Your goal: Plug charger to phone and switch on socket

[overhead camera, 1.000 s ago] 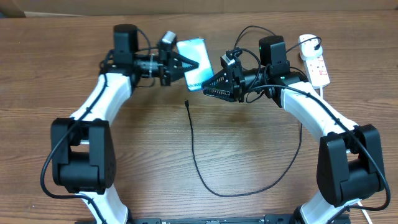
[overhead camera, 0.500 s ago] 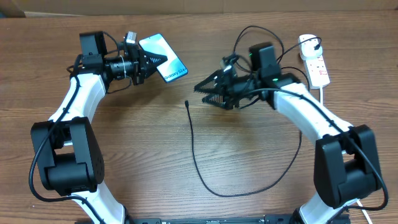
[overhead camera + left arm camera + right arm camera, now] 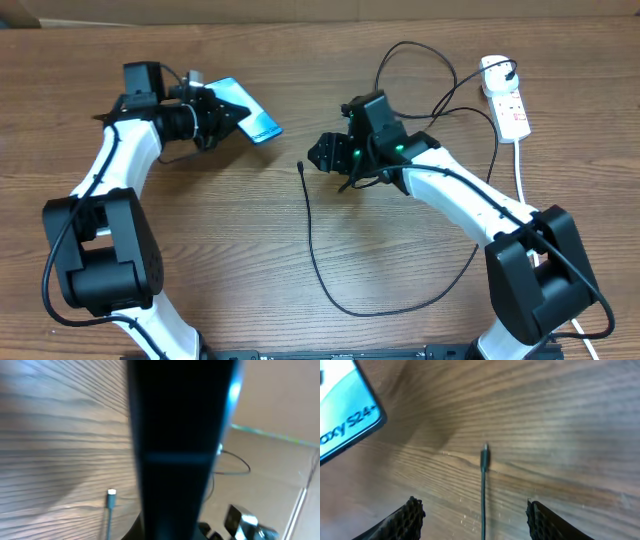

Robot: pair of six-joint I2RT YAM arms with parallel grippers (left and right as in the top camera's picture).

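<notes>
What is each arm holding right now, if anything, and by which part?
The left tool holds the phone by the middle of its long side. The right tool is open and empty, hovering over the charger at its plug tip.

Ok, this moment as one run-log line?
left gripper: shut on phone | right gripper: open, hovering by charger tip | charger: unplugged, on table | socket: untouched

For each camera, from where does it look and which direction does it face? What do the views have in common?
Overhead: above the table, facing down; both arms show, left gripper holding the phone, right gripper open.
Left wrist: behind the held phone, facing across the table; own fingers unclear.
Right wrist: facing down at the charger tip; both own fingertips show.
Shared: all three show the charger tip.
</notes>
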